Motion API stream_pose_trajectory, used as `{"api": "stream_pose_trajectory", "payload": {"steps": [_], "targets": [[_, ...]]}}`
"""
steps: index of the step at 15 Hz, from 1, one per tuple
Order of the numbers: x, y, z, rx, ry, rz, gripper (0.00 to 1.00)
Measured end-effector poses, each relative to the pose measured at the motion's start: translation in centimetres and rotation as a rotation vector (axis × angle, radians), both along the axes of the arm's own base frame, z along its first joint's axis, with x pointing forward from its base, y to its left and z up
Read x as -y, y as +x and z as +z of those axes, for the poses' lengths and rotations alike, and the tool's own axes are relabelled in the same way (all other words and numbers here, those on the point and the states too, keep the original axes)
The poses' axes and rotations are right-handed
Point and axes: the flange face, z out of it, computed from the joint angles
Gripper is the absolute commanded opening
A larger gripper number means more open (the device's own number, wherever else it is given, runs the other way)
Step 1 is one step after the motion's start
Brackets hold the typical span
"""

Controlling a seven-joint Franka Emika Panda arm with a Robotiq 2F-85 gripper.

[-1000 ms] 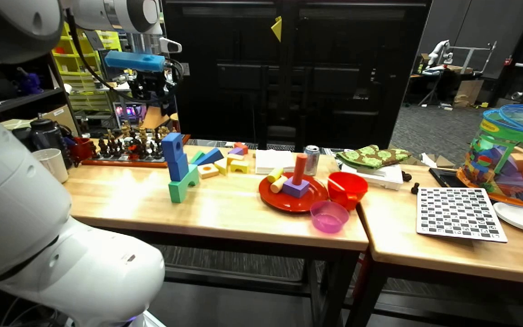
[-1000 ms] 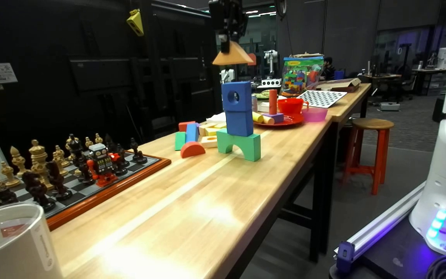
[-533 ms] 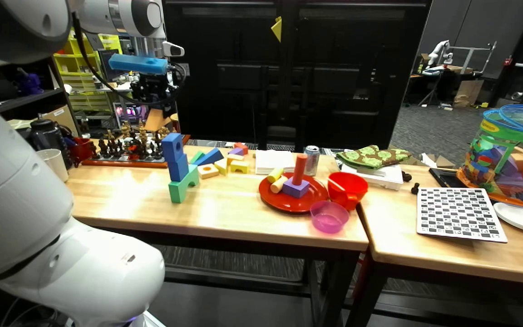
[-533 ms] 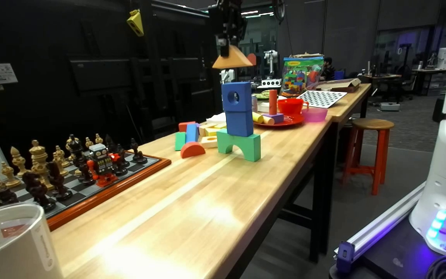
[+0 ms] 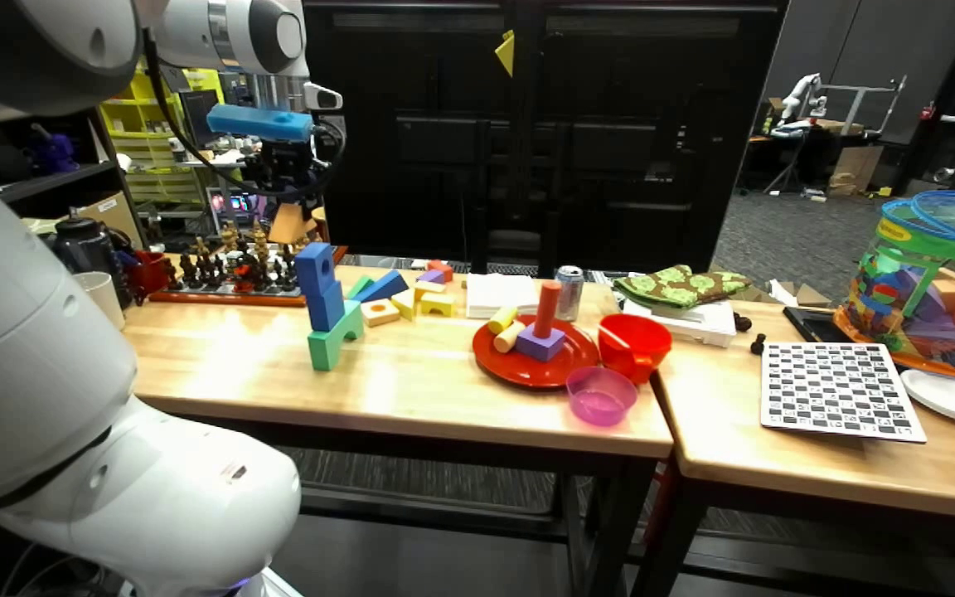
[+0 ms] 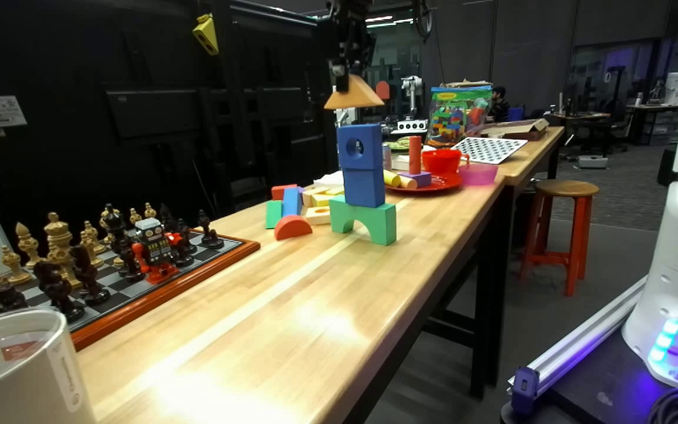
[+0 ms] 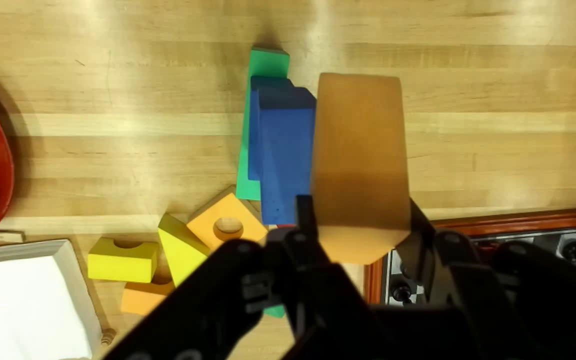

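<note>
Three blocks stand stacked before you as a tower [image 5: 328,307]: a green arch [image 6: 379,219] at the bottom, a lower blue block [image 6: 364,188] on it, and on top an upper blue block [image 6: 371,142] with a round hole. Your gripper [image 7: 359,207] has its fingers [image 7: 305,214] closed on an orange block [image 7: 360,145] with sloping sides, one finger to each side of it. You hold that block in the air, a little higher than the tower and apart from it; in an exterior view it shows on the side of the tower toward the chessboard [image 6: 198,275]. The chessboard, carrying chess pieces [image 6: 58,244] and a toy robot [image 6: 155,250], lies to one side of the tower. Near the tower on the wooden table [image 6: 215,353] you see a red half-round block [image 6: 293,228], a tan block [image 5: 385,316] with a hole and a yellow arch block [image 5: 438,305]. On the tower's opposite side, well apart from it, sits a red plate [image 5: 527,376] bearing a yellow cylinder [image 5: 501,320] and a purple block [image 5: 540,344] with a red cylinder [image 5: 547,309] upright on it. Farther from the tower than the plate stand a red cup [image 5: 634,338] and a pink bowl [image 5: 602,400].
</note>
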Motion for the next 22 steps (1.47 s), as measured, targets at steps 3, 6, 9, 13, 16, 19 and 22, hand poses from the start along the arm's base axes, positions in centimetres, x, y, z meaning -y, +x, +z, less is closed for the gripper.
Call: {"api": "stream_pose_trajectory", "payload": {"steps": [3,6,9,13,16,19,22], "targets": [[0.3,0.4,-0.3,-0.005,0.0,-0.005,0.16],[0.5,0.9,-0.6,-0.002,0.004,-0.003,0.16],[0.9,1.5,-1.1,0.001,0.009,-0.001,0.16],[1.4,2.1,-1.8,0.0,0.012,0.0,0.16],[1.6,2.2,-2.1,-0.002,0.012,-0.002,0.16],[1.6,2.1,-2.2,-0.004,0.011,-0.002,0.16],[1.6,2.1,-2.4,-0.006,0.01,-0.001,0.16]]}}
